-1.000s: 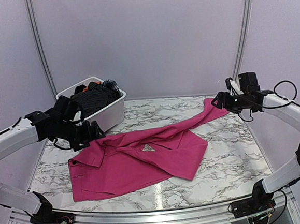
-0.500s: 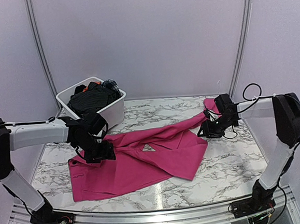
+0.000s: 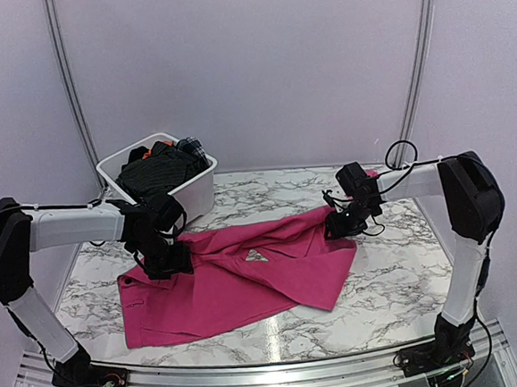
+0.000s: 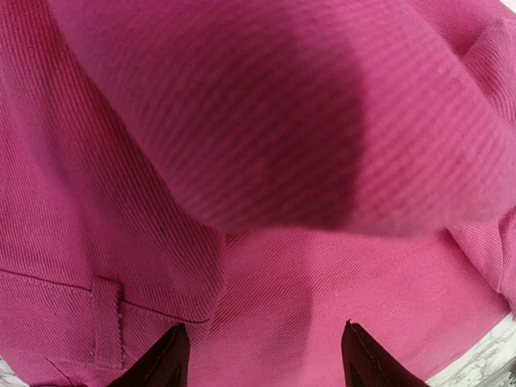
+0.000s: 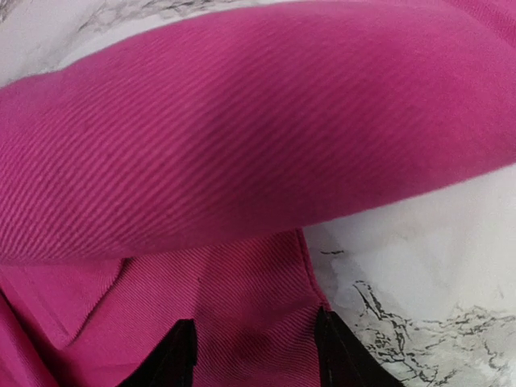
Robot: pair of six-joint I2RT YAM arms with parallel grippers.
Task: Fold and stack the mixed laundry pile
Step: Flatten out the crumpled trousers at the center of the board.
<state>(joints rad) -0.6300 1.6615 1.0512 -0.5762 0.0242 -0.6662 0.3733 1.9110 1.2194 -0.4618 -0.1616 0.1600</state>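
A large magenta-pink cloth (image 3: 248, 284) lies spread on the marble table (image 3: 399, 272). My left gripper (image 3: 167, 257) presses down on its upper left edge. In the left wrist view that gripper (image 4: 262, 334) has its fingertips apart on flat pink cloth (image 4: 282, 274), with a loose fold hanging close to the lens. My right gripper (image 3: 336, 228) is down on the cloth's upper right part. Seen from its wrist, the right gripper (image 5: 254, 326) straddles pink fabric (image 5: 234, 314) beside a hem, its tips apart. The black pinstriped shirt (image 3: 154, 173), orange garment (image 3: 154, 149) and plaid piece (image 3: 192, 149) sit in the tub.
The white plastic tub (image 3: 194, 198) stands at the back left, just behind my left arm. Bare marble (image 5: 435, 274) shows right of the cloth's hem. Pale walls close the table in at the back and on both sides.
Both arms have dropped from above the table onto the pink cloth. The right gripper has moved left from the sleeve end. Both pairs of fingers have narrowed.
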